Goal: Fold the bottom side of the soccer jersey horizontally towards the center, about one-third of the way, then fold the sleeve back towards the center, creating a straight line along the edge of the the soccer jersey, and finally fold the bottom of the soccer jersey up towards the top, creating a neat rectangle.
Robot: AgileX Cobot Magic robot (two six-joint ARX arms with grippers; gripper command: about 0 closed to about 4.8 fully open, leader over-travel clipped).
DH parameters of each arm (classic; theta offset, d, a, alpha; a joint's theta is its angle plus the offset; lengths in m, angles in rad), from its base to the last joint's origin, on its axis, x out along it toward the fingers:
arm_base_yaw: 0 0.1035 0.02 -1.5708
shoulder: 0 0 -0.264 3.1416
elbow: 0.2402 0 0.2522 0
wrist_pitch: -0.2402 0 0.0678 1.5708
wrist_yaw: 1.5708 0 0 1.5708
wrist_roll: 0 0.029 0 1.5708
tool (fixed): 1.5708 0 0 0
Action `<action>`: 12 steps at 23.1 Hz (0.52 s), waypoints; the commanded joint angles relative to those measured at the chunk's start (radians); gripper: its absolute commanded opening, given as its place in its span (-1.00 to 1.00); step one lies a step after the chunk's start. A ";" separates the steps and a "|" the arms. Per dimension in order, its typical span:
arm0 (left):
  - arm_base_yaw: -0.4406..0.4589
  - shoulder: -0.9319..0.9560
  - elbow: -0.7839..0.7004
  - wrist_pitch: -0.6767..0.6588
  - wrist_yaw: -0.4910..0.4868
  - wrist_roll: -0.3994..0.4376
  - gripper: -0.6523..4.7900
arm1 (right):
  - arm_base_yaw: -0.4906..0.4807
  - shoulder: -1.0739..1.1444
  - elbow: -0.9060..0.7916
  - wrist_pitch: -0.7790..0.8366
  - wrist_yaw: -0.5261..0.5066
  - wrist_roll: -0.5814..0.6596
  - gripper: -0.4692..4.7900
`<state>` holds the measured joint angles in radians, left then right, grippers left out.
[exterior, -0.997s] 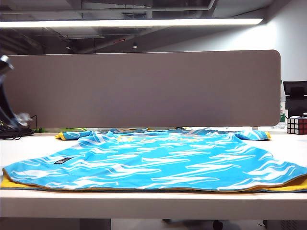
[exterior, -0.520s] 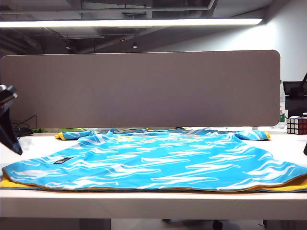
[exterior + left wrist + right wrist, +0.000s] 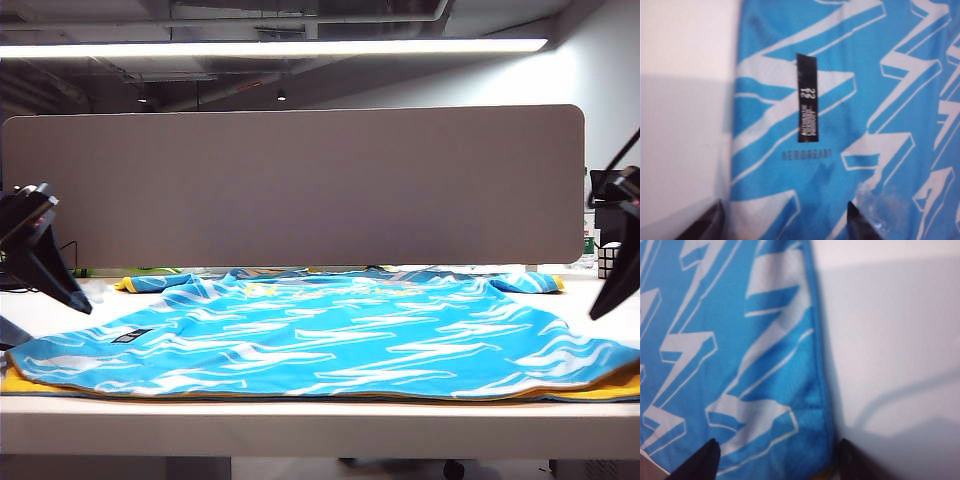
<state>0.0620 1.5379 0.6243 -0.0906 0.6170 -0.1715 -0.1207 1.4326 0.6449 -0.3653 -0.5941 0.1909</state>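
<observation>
I get even, bright light from a long ceiling strip (image 3: 270,46) in the exterior view; the ceiling around it stays dim. The jersey (image 3: 330,335) is sharp there, with slight glare on the table (image 3: 300,425) edge. Both wrist views are soft and out of focus. In the right one the table (image 3: 890,340) is washed out, crossed by grey shadows. The left one's table (image 3: 685,100) half lies in shade.

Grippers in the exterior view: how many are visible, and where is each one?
2. The left gripper hangs open above the left edge of the soccer jersey; the right gripper hangs open above its right edge. Neither holds anything.
</observation>
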 commanded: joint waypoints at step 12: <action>-0.113 0.043 -0.027 -0.232 -0.150 0.015 0.32 | 0.130 0.103 -0.011 0.023 0.019 0.027 0.42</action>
<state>-0.0372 1.5433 0.6346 -0.1040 0.5602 -0.1482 0.0067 1.5131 0.6548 -0.2630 -0.6434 0.2100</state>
